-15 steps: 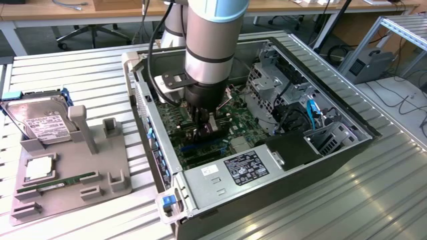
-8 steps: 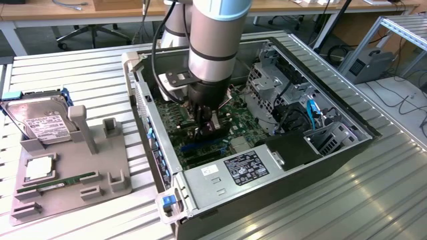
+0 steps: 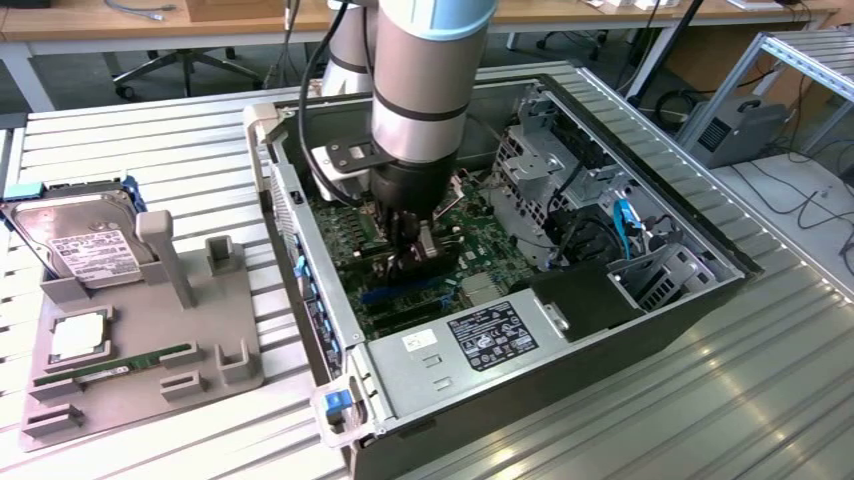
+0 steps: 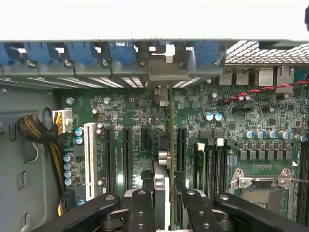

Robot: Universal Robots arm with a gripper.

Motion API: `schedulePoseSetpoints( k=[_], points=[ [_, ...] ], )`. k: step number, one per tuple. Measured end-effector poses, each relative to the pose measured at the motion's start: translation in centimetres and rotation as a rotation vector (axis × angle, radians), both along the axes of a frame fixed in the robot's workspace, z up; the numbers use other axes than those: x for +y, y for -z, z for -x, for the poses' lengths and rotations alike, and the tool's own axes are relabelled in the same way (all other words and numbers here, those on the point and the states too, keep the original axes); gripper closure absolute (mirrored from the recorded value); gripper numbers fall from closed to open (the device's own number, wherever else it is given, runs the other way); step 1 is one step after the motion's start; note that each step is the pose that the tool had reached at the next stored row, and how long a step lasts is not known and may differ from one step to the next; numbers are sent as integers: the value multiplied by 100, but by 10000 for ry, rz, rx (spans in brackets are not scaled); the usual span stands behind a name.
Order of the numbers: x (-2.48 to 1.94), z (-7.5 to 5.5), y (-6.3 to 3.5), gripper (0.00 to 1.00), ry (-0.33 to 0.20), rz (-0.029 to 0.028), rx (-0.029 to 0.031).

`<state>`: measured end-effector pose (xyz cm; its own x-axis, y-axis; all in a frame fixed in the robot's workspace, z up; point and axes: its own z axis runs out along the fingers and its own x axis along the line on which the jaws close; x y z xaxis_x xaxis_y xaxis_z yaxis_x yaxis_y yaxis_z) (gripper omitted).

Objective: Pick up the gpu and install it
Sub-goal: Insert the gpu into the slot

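Printed labels show, but none of their wording can be made out. A black label with white print [image 3: 493, 337] sits on the silver power supply housing [image 3: 441, 365] inside the computer case [image 3: 667, 300], with a small white sticker [image 3: 422, 340] just beside it. A white label with dark print [image 3: 96, 258] lies on the hard drive [image 3: 74, 235] standing at the exterior view's left.

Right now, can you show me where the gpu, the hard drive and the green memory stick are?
gpu [image 4: 170, 145]: wrist view, its thin edge above the motherboard.
hard drive [image 3: 83, 245]: exterior view, its white label.
memory stick [image 3: 114, 367]: exterior view, the middle of the green strip.
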<state>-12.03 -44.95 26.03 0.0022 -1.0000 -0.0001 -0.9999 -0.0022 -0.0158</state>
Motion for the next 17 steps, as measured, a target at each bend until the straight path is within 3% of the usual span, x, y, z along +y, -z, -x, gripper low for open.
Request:
schedulePoseSetpoints(
  k=[9, 17],
  points=[
    [47, 2, 4, 73, 1, 4, 2],
    [43, 21, 8, 73, 0, -2, -1]
  ],
)
